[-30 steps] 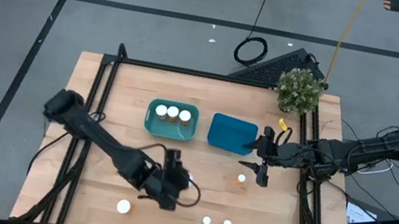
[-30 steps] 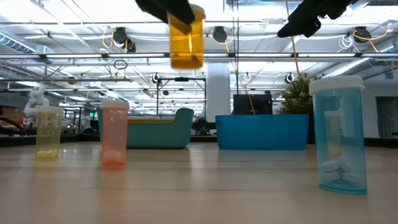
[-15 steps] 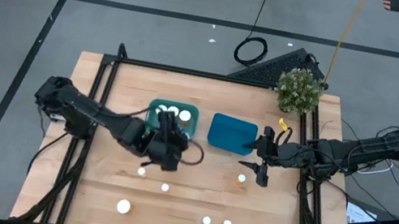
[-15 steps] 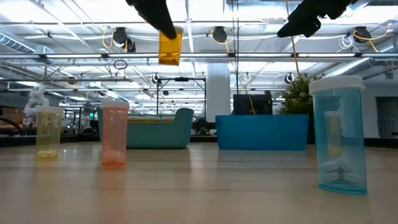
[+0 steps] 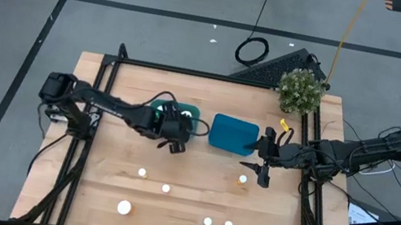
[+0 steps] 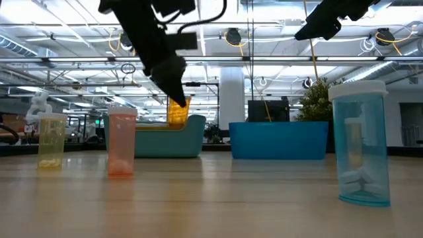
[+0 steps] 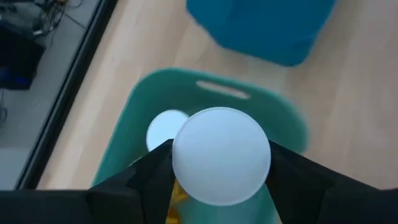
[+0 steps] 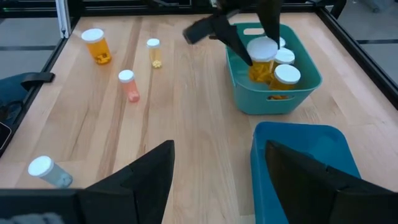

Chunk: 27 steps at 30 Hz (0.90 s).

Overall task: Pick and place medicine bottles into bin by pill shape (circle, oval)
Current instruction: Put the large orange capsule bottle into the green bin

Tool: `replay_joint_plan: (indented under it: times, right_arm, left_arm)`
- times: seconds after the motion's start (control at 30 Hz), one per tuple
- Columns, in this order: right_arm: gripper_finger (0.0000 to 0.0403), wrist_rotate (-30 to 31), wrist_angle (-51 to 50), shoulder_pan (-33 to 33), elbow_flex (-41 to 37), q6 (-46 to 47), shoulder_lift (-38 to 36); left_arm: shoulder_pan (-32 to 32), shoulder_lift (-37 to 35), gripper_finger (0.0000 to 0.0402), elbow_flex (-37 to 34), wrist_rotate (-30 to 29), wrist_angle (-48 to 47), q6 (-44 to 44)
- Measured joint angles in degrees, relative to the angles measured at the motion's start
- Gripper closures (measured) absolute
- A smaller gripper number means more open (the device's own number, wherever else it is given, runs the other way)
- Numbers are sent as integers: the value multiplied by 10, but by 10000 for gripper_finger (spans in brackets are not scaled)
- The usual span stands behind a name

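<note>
While no label is readable, the left pincer (image 5: 170, 122) pinches an amber bottle (image 8: 262, 59) over the teal bin (image 8: 309, 82)

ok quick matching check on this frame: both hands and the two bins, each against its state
Things:
1. left hand
2. right hand
3. teal bin
4. blue bin

States:
A. open, holding nothing, beside the blue bin
B. has white-capped bottles standing inside
C. shut on an orange bottle, over the teal bin
D. no bottle visible inside

Pairs: 1-C, 2-A, 3-B, 4-D
</note>
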Motion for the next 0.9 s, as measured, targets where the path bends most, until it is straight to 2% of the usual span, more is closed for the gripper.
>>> replay_joint_plan:
  times: [0.23,0.37,0.9]
  right_arm:
    - [158,1,0,0,0,0,0]
    - [158,1,0,0,0,5,0]
    - [158,1,0,0,0,12,0]
  left_arm:
    - [8,0,187,-39,18,67,1]
    - [11,0,176,-59,27,102,5]
    - [17,0,165,-74,35,103,6]
